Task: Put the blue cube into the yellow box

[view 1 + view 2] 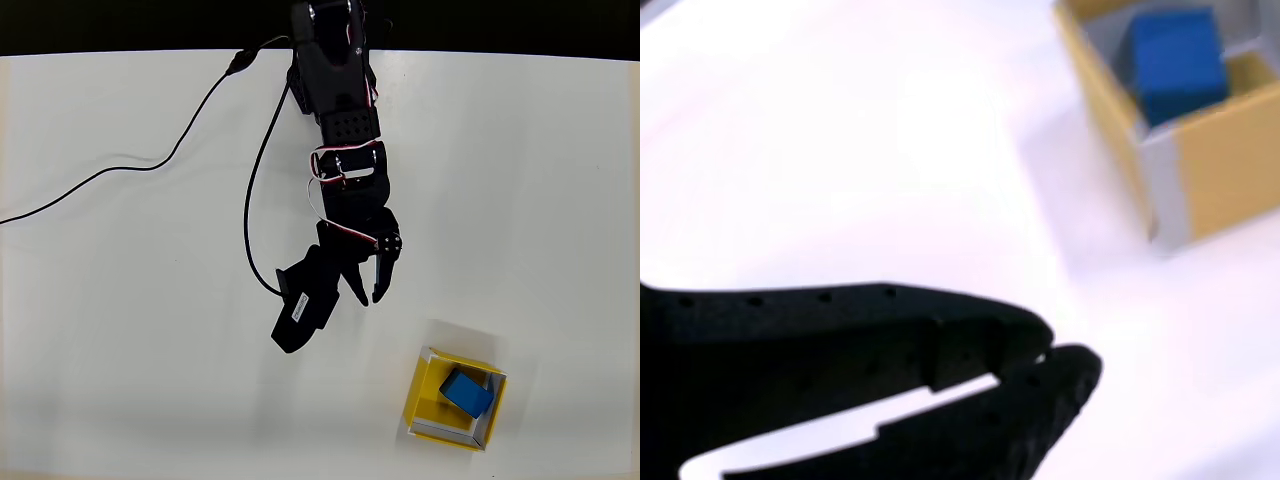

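— Where's the claw point(365, 297)?

— Over the bench point(120, 350) near its middle, in the overhead view, well apart from the yellow box point(425, 405). In the wrist view its tips meet, with nothing between them.

— And the blue cube point(467, 391)?

— Inside the yellow box, tilted against a wall, near the bench's lower right corner.

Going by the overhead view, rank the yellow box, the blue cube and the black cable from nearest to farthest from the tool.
From the tool:
1. Black cable, looping just left, passing under the arm.
2. Yellow box, lower right; its near wall comes first.
3. Blue cube, inside that box, toward its far side.
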Robot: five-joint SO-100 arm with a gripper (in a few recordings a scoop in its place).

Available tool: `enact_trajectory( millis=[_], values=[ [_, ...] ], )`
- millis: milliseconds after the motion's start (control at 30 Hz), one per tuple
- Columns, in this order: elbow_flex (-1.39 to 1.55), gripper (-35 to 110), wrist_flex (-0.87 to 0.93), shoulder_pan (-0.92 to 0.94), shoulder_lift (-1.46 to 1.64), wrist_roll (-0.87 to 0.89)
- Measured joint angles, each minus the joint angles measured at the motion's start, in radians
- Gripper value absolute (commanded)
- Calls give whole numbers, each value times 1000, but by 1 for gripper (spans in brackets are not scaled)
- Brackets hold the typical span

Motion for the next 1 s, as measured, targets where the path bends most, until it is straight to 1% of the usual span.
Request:
enact_trajectory(
  millis=[233, 533, 600, 700, 1000],
  values=[
    [252, 1, 114, 6, 325, -37],
    [509, 0, 262, 143, 680, -84],
    [522, 0, 305, 173, 752, -91],
    [522, 0, 417, 229, 805, -86],
    [522, 0, 715, 293, 937, -35]
  ],
)
